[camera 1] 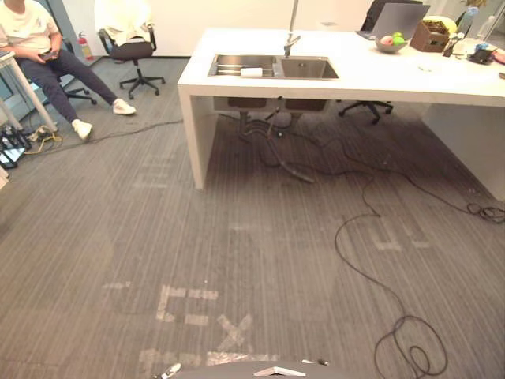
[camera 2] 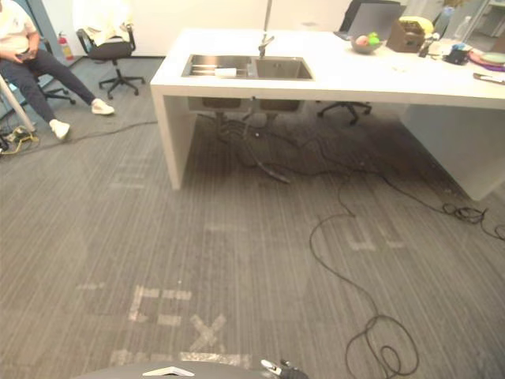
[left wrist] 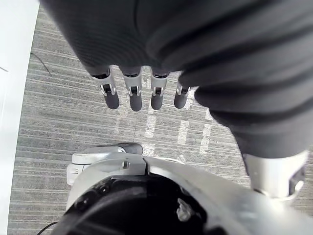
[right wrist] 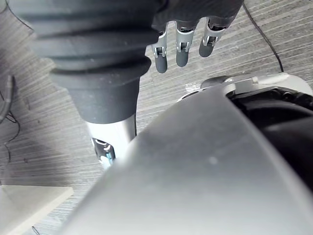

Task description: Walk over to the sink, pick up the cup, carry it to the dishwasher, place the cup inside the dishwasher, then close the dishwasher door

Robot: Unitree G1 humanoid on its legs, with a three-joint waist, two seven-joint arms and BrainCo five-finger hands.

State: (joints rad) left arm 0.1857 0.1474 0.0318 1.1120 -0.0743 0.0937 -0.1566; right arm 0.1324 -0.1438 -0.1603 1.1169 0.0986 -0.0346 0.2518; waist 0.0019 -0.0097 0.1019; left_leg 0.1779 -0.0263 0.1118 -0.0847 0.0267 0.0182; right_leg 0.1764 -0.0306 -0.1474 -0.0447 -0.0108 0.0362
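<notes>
Eye views: sink (camera 1: 308, 69); wrist views: left hand (left wrist: 135, 98), right hand (right wrist: 182, 54), slack.

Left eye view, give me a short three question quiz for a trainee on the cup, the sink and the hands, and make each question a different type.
1. True or false: the left hand already holds the white cup.
2. Which basin of the sink has the cup in it? A: the one on the robot's left. B: the one on its right. C: neither.
3. Fill in the word: the right hand is ___ and holds nothing.

Key: 1 false, the cup lies in the sink. 2 A. 3 open.
</notes>
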